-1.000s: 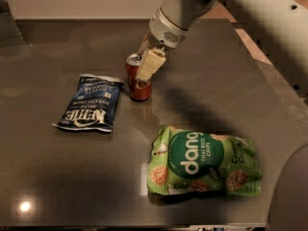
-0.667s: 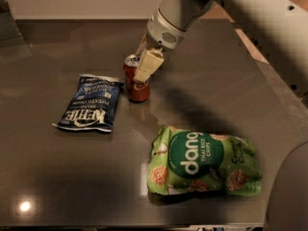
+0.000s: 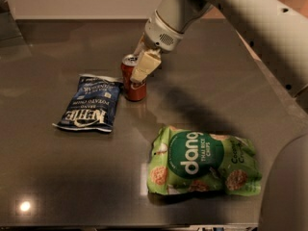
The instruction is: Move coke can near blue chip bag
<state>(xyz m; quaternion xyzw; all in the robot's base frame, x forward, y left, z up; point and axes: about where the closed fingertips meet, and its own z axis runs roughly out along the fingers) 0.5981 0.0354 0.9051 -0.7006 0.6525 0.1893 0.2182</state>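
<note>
The blue chip bag lies flat on the counter. Just right of the bag's upper corner stands the coke can, upright, close to the bag's edge; I cannot tell whether the two touch. The claw reaches down from the right of the bag and is opening around the can, with one pale finger across the can's front and the other hidden behind it. Well to the right of the bag and nearer the camera lies a green bag, clear of the work. The can looks about where it belongs, so the danger lies in the release. If the claw parts unevenly or lifts away at an angle, it could tip the can onto the bag or send it rolling off. Pushing further left would shove the bag itself.
</note>
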